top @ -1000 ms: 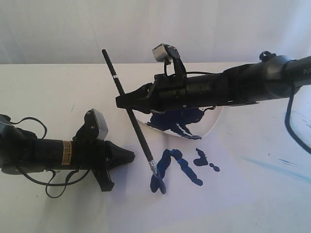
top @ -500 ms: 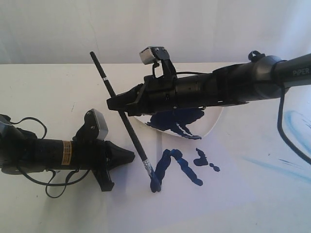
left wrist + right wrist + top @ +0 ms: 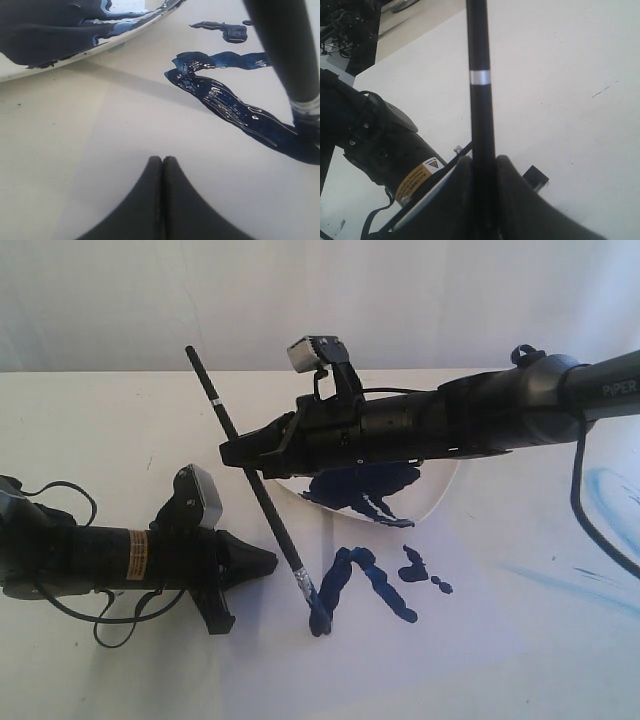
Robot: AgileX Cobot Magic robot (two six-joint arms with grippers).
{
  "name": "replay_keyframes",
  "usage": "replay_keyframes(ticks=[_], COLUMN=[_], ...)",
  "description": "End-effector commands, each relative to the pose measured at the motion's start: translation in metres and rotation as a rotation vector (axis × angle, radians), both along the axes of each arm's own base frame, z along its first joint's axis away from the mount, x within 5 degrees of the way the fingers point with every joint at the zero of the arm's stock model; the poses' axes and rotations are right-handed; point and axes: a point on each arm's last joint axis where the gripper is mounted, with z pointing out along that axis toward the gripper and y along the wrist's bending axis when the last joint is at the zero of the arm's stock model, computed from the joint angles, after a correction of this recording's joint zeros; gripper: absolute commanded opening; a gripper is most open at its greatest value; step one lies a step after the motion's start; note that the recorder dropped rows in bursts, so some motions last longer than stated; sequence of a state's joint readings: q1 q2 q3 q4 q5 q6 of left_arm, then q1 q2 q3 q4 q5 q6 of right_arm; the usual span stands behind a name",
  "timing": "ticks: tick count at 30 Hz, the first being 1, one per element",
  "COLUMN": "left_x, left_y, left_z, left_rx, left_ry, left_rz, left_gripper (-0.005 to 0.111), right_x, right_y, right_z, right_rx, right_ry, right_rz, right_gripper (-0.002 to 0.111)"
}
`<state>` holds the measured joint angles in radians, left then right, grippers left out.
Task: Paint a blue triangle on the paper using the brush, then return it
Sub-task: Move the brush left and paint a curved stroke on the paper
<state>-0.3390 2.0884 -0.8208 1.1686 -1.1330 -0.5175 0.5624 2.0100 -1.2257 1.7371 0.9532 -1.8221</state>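
Note:
My right gripper (image 3: 232, 453) reaches in from the right and is shut on the brush (image 3: 262, 502), gripping its black handle below the white band (image 3: 480, 77). The brush leans, its wet bristles touching the paper (image 3: 470, 650) at the lower end of a dark blue stroke. The blue triangle (image 3: 350, 575) shows as two thick strokes meeting at a peak (image 3: 225, 100). My left gripper (image 3: 272, 561) lies low on the table just left of the brush tip, shut and holding nothing (image 3: 163, 159). In the left wrist view the brush (image 3: 285, 50) stands at the end of a stroke.
A white dish (image 3: 440, 495) with dark blue paint sits behind the strokes, under the right arm. Small dark blobs (image 3: 412, 565) lie right of the strokes. Pale blue smears (image 3: 600, 485) mark the far right. The left arm's cables (image 3: 60, 500) trail at the left edge.
A second ago the right gripper stood further right; it shifted left, drawing the bristles up and left along the stroke's lower end. Over the last half second nothing moved.

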Motion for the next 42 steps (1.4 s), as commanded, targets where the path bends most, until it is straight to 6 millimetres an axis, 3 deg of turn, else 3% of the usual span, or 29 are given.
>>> replay_keyframes(ticks=[1, 10, 37, 42], left_x=[-0.002, -0.002, -0.002, -0.002], left_y=[0.0, 0.0, 0.0, 0.0], left_z=[0.0, 0.0, 0.0, 0.0], left_rx=[0.003, 0.003, 0.001, 0.001], left_ry=[0.002, 0.002, 0.001, 0.001], left_rz=[-0.005, -0.005, -0.006, -0.006], left_gripper=[0.0, 0.0, 0.0, 0.0], right_x=[0.002, 0.011, 0.009, 0.019], right_y=[-0.001, -0.013, -0.017, -0.029], right_z=[0.003, 0.008, 0.0, 0.0], right_rx=[0.009, 0.012, -0.1, -0.101], right_ry=[-0.014, 0.008, -0.016, -0.009], right_rz=[0.002, -0.032, -0.011, -0.051], right_gripper=[0.0, 0.0, 0.0, 0.0])
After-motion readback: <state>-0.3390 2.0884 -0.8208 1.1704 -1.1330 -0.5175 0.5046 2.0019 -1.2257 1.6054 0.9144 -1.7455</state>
